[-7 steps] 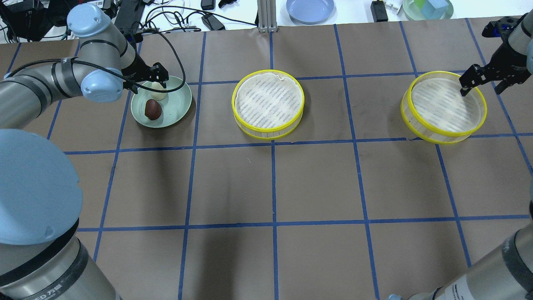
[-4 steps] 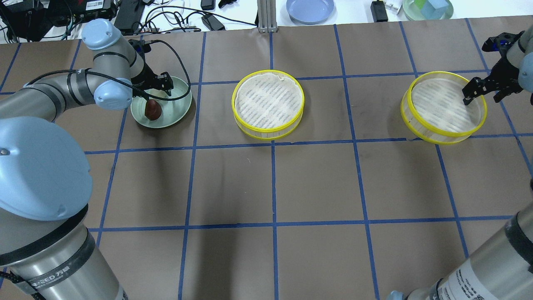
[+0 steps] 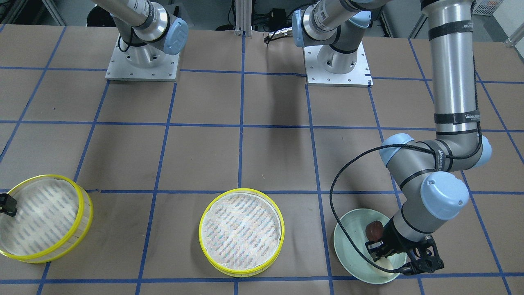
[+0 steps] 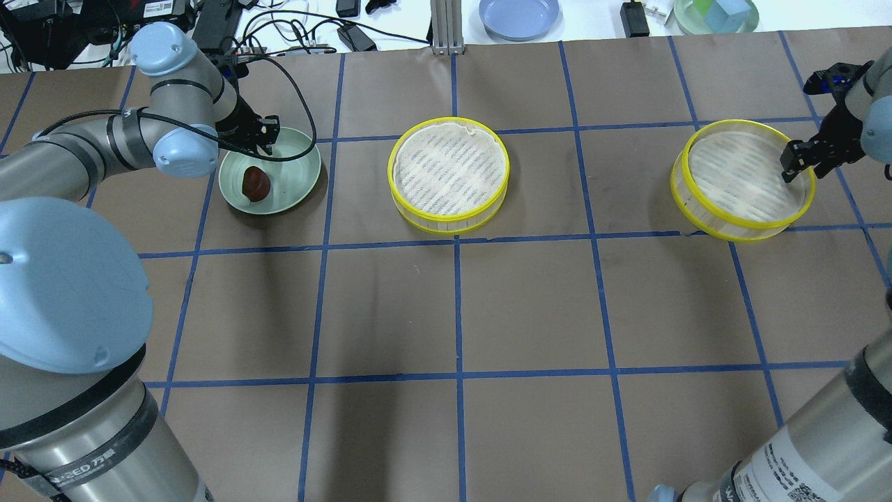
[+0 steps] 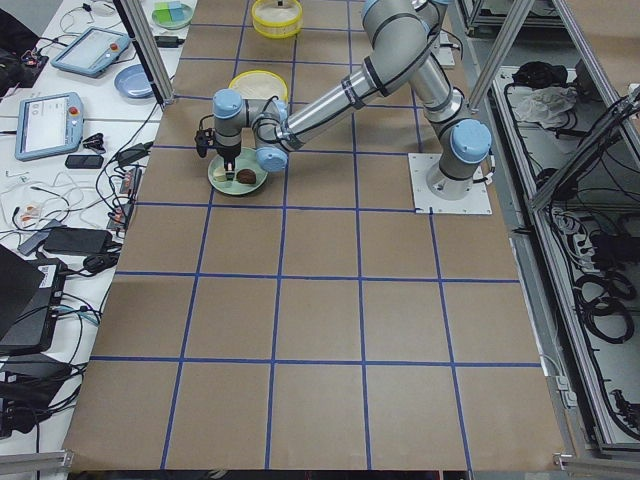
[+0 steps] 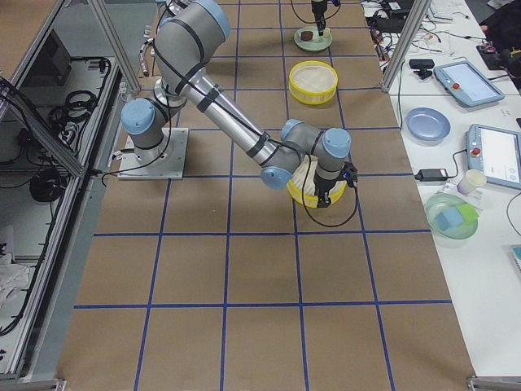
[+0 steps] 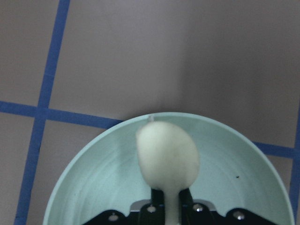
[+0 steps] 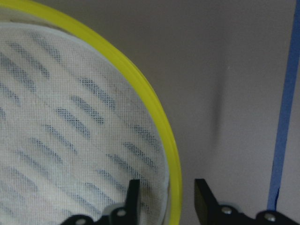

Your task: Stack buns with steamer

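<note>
The creamy white bun [image 7: 168,157] lies in the pale green plate [image 7: 93,187], and my left gripper [image 7: 171,208] is shut on its near end. The overhead view hides this bun under the left gripper [image 4: 268,132]. The dark reddish-brown bun [image 4: 256,183] lies free in the same plate [image 4: 300,174]. One steamer tray [image 4: 449,174] stands empty mid-table. My right gripper [image 8: 166,199] is open and straddles the yellow rim [image 8: 154,108] of the second empty tray [image 4: 742,180], one finger inside and one outside.
Beyond the table's far edge are a blue plate [image 4: 519,15], a green plate with blocks [image 4: 716,14] and cables [image 4: 279,35]. The left arm's cable loops over the green plate. Blue tape lines grid the brown table.
My left gripper has moved over the white bun in the plate and now hides it. My right gripper has shifted along the right tray to its right rim.
</note>
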`<action>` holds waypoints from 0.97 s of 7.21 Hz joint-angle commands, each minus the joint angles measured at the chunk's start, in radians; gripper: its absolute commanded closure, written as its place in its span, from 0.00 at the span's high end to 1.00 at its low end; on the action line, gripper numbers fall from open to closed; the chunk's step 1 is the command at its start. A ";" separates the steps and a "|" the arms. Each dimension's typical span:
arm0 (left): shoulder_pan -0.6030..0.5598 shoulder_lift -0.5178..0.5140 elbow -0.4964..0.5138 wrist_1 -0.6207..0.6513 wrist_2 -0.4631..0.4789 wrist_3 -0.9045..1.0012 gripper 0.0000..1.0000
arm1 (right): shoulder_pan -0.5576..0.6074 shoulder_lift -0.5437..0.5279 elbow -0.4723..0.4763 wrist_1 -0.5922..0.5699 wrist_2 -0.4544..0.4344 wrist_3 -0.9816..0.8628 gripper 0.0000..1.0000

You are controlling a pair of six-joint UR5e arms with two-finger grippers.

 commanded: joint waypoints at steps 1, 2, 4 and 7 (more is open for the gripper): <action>-0.055 0.053 0.007 0.016 -0.003 -0.106 0.00 | 0.000 0.002 0.002 0.003 -0.008 -0.004 0.06; -0.118 0.075 0.007 0.012 -0.003 -0.175 0.00 | 0.000 -0.008 0.002 0.003 -0.008 -0.004 0.03; -0.255 0.090 -0.003 0.004 -0.006 -0.317 0.00 | 0.001 -0.052 0.002 0.009 -0.005 0.001 0.03; -0.367 0.064 -0.012 -0.007 -0.113 -0.463 0.00 | 0.029 -0.149 0.003 0.109 -0.002 0.085 0.00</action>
